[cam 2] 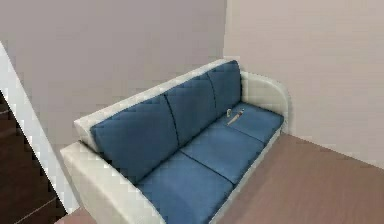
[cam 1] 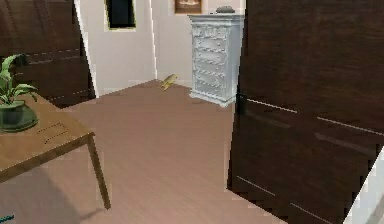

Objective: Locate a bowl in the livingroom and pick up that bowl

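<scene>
Of the pincer, cannot tell the state; of the bowl, cannot tell the place. At one o'clock in the forward view, white dresser (cam 1: 214,62) topped by a dark low thing (cam 1: 225,9).

Of the robot's own body, nothing can be told here, neither colours, shapes, cables nor markings. Both cameras are mounted on it and look outward, one ahead and one to the side.
</scene>
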You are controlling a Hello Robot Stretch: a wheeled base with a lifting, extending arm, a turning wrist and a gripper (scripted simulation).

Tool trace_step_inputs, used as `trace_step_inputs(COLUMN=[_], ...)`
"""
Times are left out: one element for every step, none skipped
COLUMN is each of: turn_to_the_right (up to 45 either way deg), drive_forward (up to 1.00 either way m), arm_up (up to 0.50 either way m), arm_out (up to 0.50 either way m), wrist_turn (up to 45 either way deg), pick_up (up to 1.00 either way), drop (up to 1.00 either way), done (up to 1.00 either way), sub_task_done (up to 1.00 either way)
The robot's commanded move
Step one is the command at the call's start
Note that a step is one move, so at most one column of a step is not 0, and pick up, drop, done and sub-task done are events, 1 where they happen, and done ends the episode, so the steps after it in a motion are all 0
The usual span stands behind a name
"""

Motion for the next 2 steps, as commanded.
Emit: trace_step_inputs(turn_to_the_right=[-6.0, 0.0], drive_forward=[0.00, 1.00], arm_up=[0.00, 0.00], arm_out=[0.00, 0.00], wrist_turn=[0.0, 0.0], pick_up=[0.00, 0.00], drop=[0.00, 0.00], done=[0.00, 0.00], sub_task_done=[0.00, 0.00])
